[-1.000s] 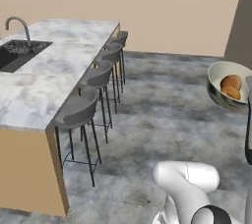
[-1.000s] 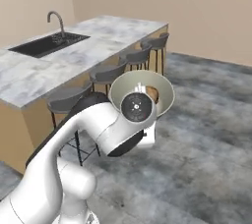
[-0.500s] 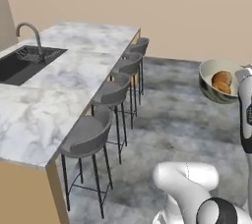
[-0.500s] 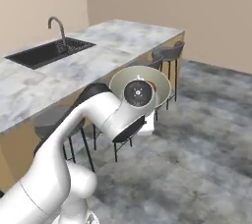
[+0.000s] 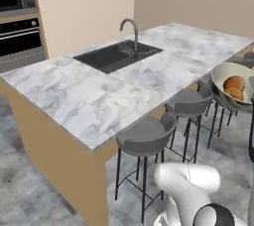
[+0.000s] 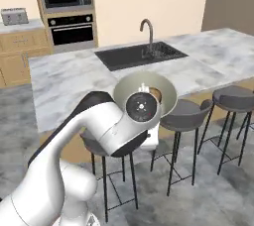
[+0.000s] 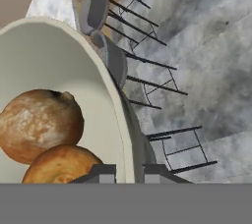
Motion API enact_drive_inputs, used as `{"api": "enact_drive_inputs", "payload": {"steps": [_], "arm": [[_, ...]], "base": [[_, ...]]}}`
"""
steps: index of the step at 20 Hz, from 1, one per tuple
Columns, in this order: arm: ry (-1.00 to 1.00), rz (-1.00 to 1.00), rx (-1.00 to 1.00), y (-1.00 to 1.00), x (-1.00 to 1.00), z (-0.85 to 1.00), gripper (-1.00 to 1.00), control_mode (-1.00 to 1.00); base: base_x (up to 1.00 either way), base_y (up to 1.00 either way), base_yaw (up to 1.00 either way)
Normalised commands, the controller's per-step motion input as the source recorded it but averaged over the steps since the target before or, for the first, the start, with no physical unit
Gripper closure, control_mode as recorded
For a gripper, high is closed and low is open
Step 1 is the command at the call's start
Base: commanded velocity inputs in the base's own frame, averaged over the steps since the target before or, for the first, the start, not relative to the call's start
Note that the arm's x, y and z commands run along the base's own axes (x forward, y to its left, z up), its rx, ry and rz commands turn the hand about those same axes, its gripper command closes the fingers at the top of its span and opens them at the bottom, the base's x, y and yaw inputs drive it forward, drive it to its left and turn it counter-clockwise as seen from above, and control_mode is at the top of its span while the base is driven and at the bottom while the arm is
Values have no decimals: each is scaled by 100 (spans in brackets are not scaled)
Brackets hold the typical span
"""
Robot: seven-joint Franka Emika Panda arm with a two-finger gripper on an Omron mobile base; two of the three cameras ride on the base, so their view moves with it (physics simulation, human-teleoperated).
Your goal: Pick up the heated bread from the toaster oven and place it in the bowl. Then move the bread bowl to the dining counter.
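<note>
Two buns sit in the bowl, carried in the air with the end effector pinching its rim. Surface lies left of the bowl across the stools; its long axis runs left-to-right. Sink is mid-top; open marble remains near the stool-side edge.

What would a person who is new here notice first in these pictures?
Probably the bowl held in the air above the grey stools, with two round breads inside; the gripper is pinching its rim. Next comes the long marble dining counter with its dark sink and curved faucet.
</note>
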Motion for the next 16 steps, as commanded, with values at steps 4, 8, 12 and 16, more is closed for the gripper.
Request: {"api": "enact_drive_inputs", "payload": {"steps": [4,8,12,16], "arm": [[0,0,0,0,0,0,100,100],[0,0,0,0,0,0,100,100],[0,0,0,0,0,0,100,100],[7,0,0,2,16,0,100,-100]], "base": [[55,0,86],[97,26,58],[65,9,14],[26,0,0]]}}
